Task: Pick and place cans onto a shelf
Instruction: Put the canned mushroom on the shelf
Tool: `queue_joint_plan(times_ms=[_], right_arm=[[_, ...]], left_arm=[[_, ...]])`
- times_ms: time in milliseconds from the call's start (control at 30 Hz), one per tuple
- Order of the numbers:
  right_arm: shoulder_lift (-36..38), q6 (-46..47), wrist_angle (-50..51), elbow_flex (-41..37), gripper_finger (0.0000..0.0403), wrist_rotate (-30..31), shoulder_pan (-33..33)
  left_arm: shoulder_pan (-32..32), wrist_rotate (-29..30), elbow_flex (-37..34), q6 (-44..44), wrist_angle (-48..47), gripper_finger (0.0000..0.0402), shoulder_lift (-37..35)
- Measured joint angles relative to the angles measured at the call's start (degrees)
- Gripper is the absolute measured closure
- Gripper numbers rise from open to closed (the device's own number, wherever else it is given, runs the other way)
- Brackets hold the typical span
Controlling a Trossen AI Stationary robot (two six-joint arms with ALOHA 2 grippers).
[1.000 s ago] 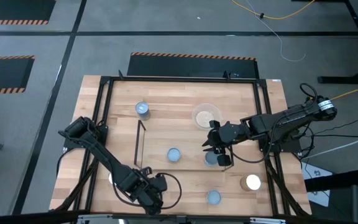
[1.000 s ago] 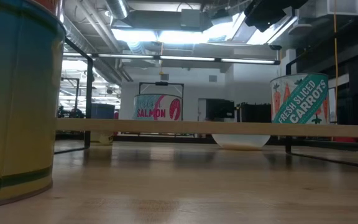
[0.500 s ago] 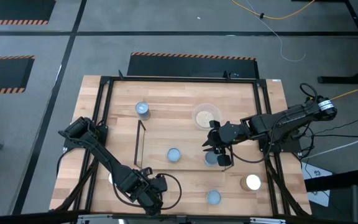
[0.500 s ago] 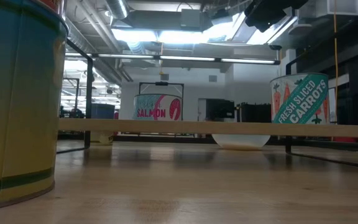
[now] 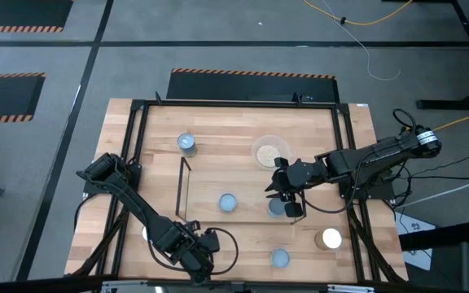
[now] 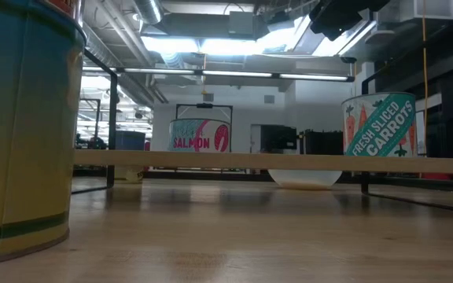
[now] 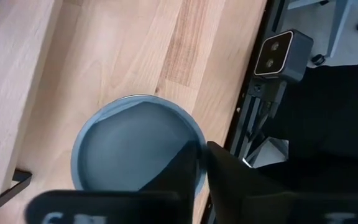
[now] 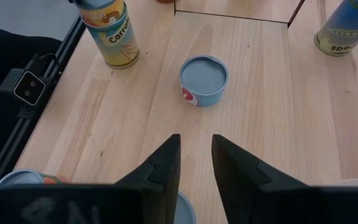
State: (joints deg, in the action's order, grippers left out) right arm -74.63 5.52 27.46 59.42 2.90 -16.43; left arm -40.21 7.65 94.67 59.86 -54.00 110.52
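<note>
While my left gripper (image 7: pixel 204 152) hangs low over the table's (image 5: pixel 243 122) near edge, its fingers are drawn almost together. One lies over the lid of the grey-topped can (image 7: pixel 132 146) and the other stands just outside its wall, so they pinch the rim. My own dark fingers cover the rim there, the can's side cannot be seen, and from above the arm covers this can entirely.

My right gripper (image 8: pixel 196 146) hovers near the table's middle with its fingers partly apart and nothing between them. Just under it stands a second can (image 5: pixel 276 208), half covered by the gripper from above.

Past those fingers I see a low tin (image 8: pixel 204 79) and an upright carrot can (image 8: pixel 110 34). Two more cans are cut off at the frame's edges, so their labels stay unreadable.

From above, the shelf (image 5: pixel 183 187) shows as a wooden board near the table's middle with thin black rods at its ends and two cans on it. At table height, one close can (image 6: pixel 22 126) is cut off and fills the left side.
</note>
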Motion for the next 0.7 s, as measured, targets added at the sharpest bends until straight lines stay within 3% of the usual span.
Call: queue_joint_plan(times_ms=[100,467,700], right_arm=[[0.00,0.00,0.00,0.00,0.0307,0.02,0.01],[0.00,0.00,-0.02,0.00,0.0307,0.01,0.01],[0.00,0.00,-0.16,0.00,0.0307,0.02,0.02]], left_arm=[[0.00,-0.46,0.00,0.00,-0.05,0.0395,-0.02],[-0.06,-0.77,0.20,-0.22,-1.06,0.0398,-0.55],[-0.09,0.28,6.15,-0.48,-7.15,0.0399,-0.50]])
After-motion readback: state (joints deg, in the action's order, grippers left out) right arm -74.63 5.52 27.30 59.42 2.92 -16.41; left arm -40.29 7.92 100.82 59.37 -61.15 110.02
